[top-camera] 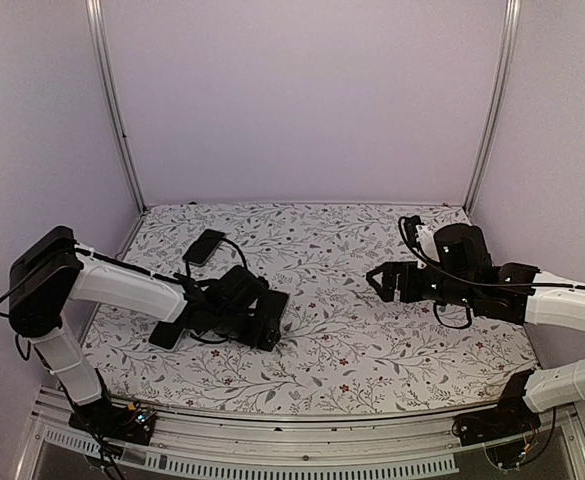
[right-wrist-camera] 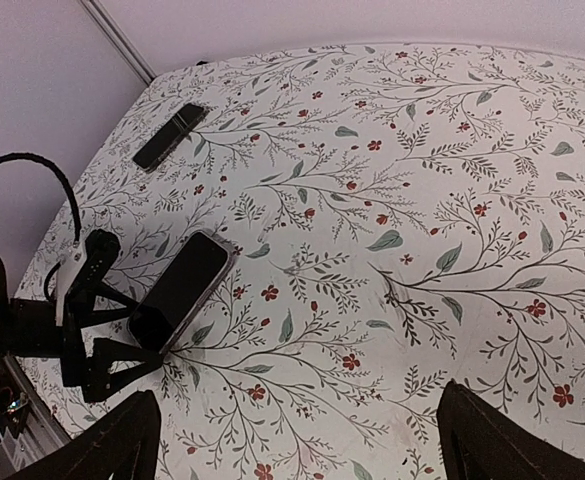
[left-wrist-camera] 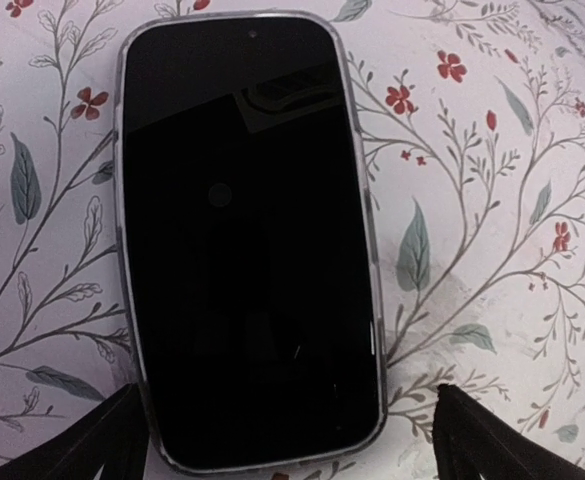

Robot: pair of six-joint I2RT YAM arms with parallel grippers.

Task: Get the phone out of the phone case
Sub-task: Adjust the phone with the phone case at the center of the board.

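The phone (left-wrist-camera: 247, 240) lies inside its clear phone case (left-wrist-camera: 375, 330), flat on the bench (right-wrist-camera: 452, 150). The left hand (left-wrist-camera: 284, 425) hangs wide open over it, holding nothing. The right hand (top-camera: 387, 282) is open too, far off. Next, I think, the left hand must drop and grab the edges.

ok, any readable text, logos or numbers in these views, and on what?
None readable.
Phone in its clear phone case: screen dark, only a blank reflection.
Second phone: no marking visible.
Floral cloth: pattern only.
Board at the left arm's base: too small to read.
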